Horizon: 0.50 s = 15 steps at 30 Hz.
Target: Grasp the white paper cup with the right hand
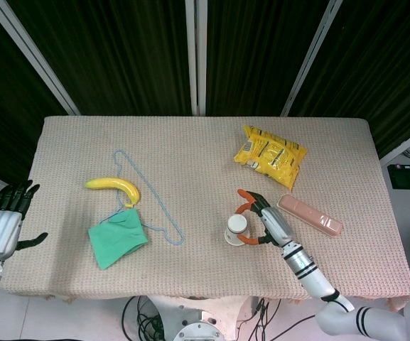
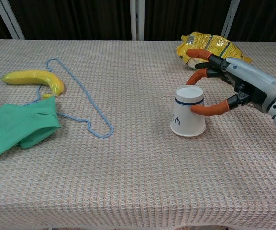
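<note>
The white paper cup stands upside down on the table, right of centre, with a blue band near its top. My right hand wraps round it from the right. The thumb presses the cup's near side and the orange-tipped fingers curve over its far side. My left hand hangs off the table's left edge with its fingers apart, holding nothing; only the head view shows it.
A banana, a green cloth and a thin blue hanger lie on the left half. A yellow snack bag is behind the cup. A pink box lies to its right.
</note>
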Tool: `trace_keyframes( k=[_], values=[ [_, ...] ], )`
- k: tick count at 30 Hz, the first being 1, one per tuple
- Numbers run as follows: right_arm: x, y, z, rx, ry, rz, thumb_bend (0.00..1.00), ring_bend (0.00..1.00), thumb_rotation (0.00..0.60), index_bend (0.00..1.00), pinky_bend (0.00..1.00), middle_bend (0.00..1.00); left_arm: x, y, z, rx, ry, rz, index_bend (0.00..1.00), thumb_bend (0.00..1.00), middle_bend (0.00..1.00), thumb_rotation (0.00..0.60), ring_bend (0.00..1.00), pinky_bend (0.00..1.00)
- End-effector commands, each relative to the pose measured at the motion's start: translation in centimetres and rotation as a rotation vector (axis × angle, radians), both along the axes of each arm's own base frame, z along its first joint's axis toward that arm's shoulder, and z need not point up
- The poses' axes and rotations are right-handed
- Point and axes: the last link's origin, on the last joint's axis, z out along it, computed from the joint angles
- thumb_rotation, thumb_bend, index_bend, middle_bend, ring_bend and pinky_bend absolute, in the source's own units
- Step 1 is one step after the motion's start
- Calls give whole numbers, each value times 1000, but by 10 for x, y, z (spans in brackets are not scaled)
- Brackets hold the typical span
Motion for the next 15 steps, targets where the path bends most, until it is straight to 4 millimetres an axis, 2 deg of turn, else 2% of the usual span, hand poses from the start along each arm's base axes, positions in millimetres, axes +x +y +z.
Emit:
trace_keyframes(
  k=[1,4,9,13,15],
  values=[
    [-7,9,15,-33,43,40,86,0,600,0,0,68,1,0,0,0,-1,-3,36,128,0,600,0,0],
    [-16,18,36,-84,96,77,48,0,600,0,0,4,1,0,0,1,0,-2,36,128,0,600,0,0],
    [-40,39,86,-211,278,92,13,0,600,0,0,0,1,0,0,-2,-2,-2,36,127,0,600,0,0],
    [-70,66,141,-423,558,-18,9,0,600,0,0,0,1,0,0,-1,-1,-7,36,128,0,600,0,0],
    [-82,81,160,-492,655,-108,8,0,600,0,0,0,1,-1,0,-2,0,-10,36,128,0,600,0,0]
  ],
)
